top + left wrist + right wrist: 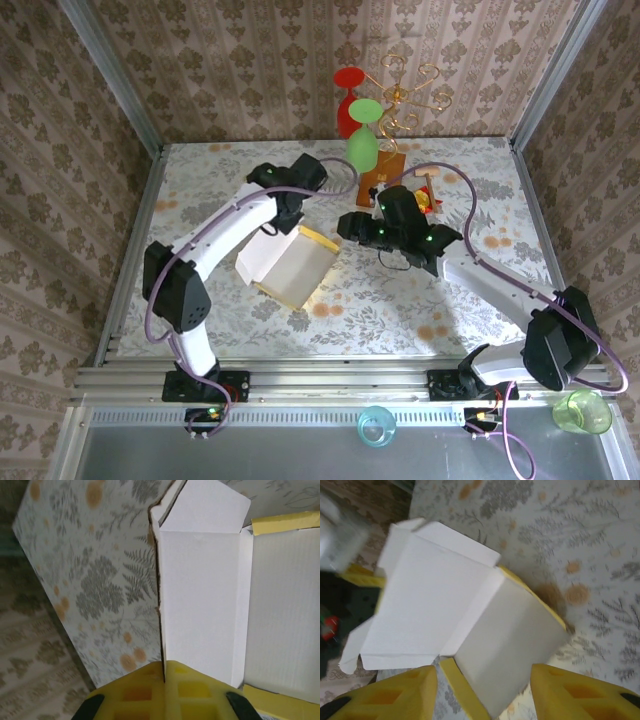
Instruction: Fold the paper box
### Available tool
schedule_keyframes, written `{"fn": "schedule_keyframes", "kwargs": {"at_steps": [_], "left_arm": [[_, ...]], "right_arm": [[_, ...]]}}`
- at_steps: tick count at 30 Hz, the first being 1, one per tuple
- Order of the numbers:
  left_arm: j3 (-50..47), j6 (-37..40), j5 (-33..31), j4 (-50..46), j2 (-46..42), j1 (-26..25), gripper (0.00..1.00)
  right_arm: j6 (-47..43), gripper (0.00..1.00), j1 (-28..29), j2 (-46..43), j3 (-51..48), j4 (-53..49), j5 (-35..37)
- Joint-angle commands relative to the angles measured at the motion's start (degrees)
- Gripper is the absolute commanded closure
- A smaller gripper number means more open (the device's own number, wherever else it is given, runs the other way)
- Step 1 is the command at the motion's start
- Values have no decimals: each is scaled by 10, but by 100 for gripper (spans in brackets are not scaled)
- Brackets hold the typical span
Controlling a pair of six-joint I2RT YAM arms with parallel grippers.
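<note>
Table (480, 290): floral-patterned cloth, filling the middle of the top view.

Paper box (295, 270): left of centre on the table, part-folded, white inner side up. Its long axis runs diagonally from upper right to lower left, with a white flap raised on its left side.

Left gripper (164, 669): jaws closed together, pinching the edge of an upright white panel of the box.

Right gripper (484, 675): jaws roughly half apart, with nothing between them.
</note>
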Motion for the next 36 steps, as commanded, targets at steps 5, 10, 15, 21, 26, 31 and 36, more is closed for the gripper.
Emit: {"fn": "schedule_keyframes", "kwargs": {"at_steps": [5, 10, 15, 21, 26, 31, 36], "left_arm": [[-51, 226, -10, 144, -27, -35, 100], [-112, 338, 7, 265, -72, -50, 100], [-138, 395, 13, 322, -88, -57, 100], [-167, 412, 14, 365, -93, -76, 100], [-180, 421, 14, 387, -88, -90, 100], [-195, 426, 13, 400, -92, -101, 100], [-214, 438, 17, 406, -106, -103, 100]], "right_arm": [[137, 54, -64, 92, 86, -59, -28], [301, 48, -67, 62, 73, -65, -20], [452, 46, -62, 18, 60, -67, 6], [625, 45, -56, 28, 26, 7, -9], [670, 45, -60, 64, 28, 20, -52], [695, 45, -78, 79, 1, 30, -56], [616, 45, -122, 57, -3, -25, -63]]}}
